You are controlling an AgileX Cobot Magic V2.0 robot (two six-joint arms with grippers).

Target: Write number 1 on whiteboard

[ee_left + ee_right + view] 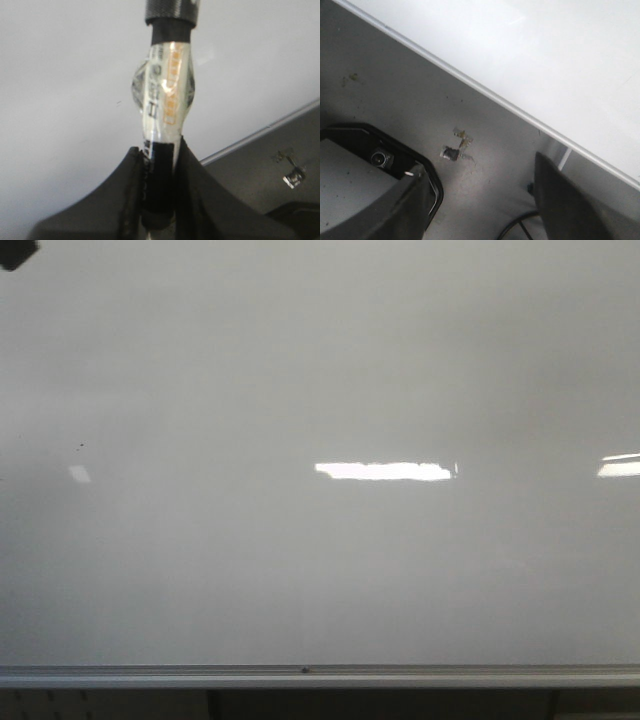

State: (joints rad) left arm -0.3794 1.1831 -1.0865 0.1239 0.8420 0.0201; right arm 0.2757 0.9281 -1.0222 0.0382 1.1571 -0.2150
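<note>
Dim, flat, grey light with a soft, slightly grainy look in all three views. In the front view the whiteboard [320, 360] shows glare: a bright white strip just right of its centre, another at its right edge and a faint patch near its left edge. Its corners look darker than its middle. In the left wrist view the marker [167, 95] and the fingers [125, 200] around it are blurred, with small highlights on its clear wrap. The right wrist view is sharper, its near fingers [570, 205] dark and soft.
</note>
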